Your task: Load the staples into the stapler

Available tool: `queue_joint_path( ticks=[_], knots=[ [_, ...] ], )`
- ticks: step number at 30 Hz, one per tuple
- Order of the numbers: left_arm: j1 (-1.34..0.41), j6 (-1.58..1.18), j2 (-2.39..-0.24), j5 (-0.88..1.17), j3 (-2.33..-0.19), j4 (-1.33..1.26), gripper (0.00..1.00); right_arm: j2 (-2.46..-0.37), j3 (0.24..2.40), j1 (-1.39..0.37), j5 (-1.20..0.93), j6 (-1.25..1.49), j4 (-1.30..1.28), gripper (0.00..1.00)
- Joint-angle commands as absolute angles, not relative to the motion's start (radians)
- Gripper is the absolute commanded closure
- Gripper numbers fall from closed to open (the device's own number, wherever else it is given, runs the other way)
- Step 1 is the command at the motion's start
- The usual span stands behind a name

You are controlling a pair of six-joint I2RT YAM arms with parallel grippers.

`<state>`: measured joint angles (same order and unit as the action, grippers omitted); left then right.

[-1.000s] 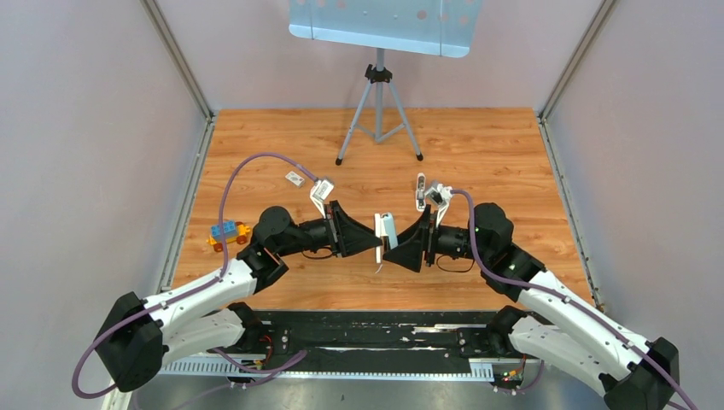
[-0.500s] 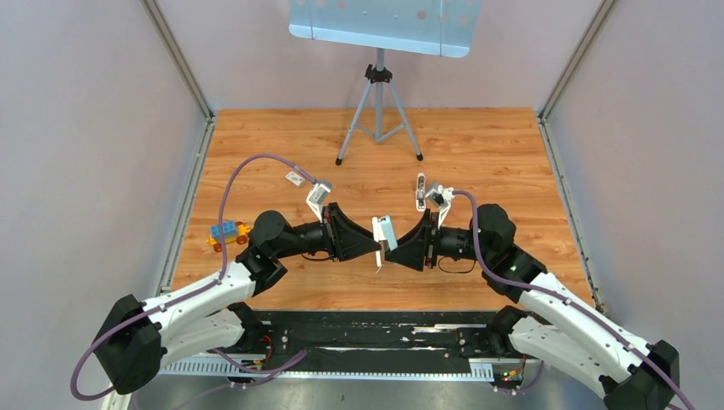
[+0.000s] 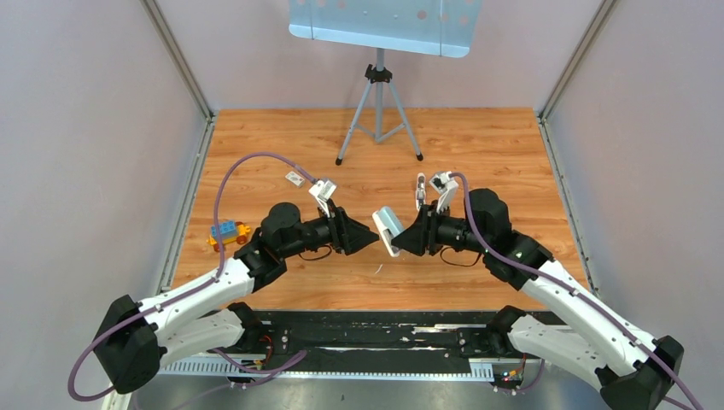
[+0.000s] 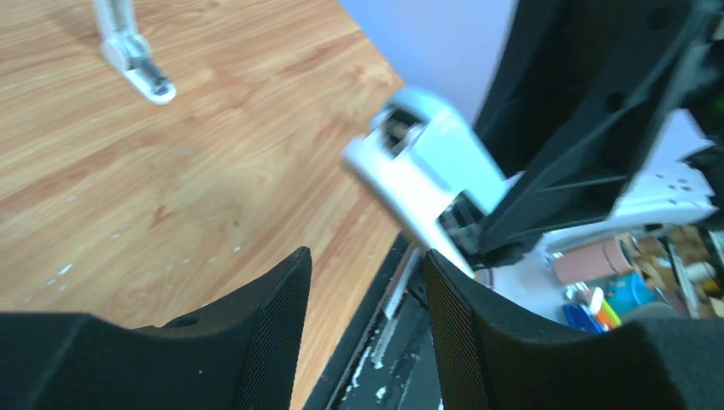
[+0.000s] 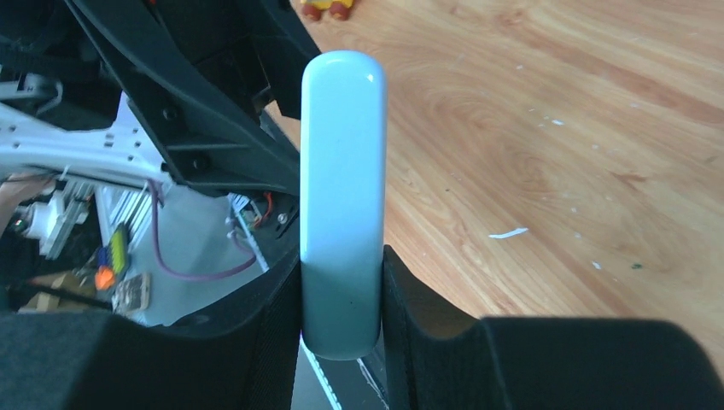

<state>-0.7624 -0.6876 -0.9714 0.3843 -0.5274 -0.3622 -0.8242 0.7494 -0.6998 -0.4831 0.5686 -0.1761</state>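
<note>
My right gripper (image 3: 403, 242) is shut on the light grey-blue stapler (image 3: 388, 227) and holds it above the table, tilted. In the right wrist view the stapler (image 5: 343, 171) stands up from between the pads, gripped at its lower end. My left gripper (image 3: 373, 239) is open and empty, just left of the stapler and apart from it. In the left wrist view the stapler (image 4: 427, 162) sits beyond my left fingers (image 4: 256, 333). A thin pale sliver (image 3: 378, 269) lies on the table below the grippers and also shows in the right wrist view (image 5: 510, 232). I cannot tell if it is the staples.
A small white carton (image 3: 295, 178) lies at the back left. A slim white piece (image 3: 420, 191) lies behind the right gripper, also seen in the left wrist view (image 4: 132, 55). A blue and orange toy (image 3: 226, 231) sits at the left edge. A tripod (image 3: 378, 111) stands at the back.
My left gripper, close against the stapler before, has drawn back to the left and is off it. My right gripper has turned the stapler and carried it slightly back.
</note>
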Motion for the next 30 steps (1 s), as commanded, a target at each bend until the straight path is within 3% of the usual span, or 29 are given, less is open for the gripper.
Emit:
queue_joint_path(
  ticks=[1, 15, 24, 30],
  knots=[
    [-0.771, -0.650, -0.978, 0.269, -0.538, -0.286, 0.45, -0.833, 0.856, -0.704, -0.311, 0.570, -0.318, 1.00],
    [-0.780, -0.980, -1.091, 0.242, -0.496, -0.626, 0.41, -0.906, 0.938, -0.867, 0.094, 0.552, -0.327, 1.00],
    [-0.790, -1.035, -1.181, 0.208, -0.496, -0.661, 0.58, -0.923, 0.937, -0.930, 0.199, 0.575, -0.310, 1.00],
    [-0.792, -1.047, -1.206, 0.186, -0.492, -0.702, 0.58, -0.933, 0.931, -0.948, 0.214, 0.575, -0.301, 1.00]
  ],
)
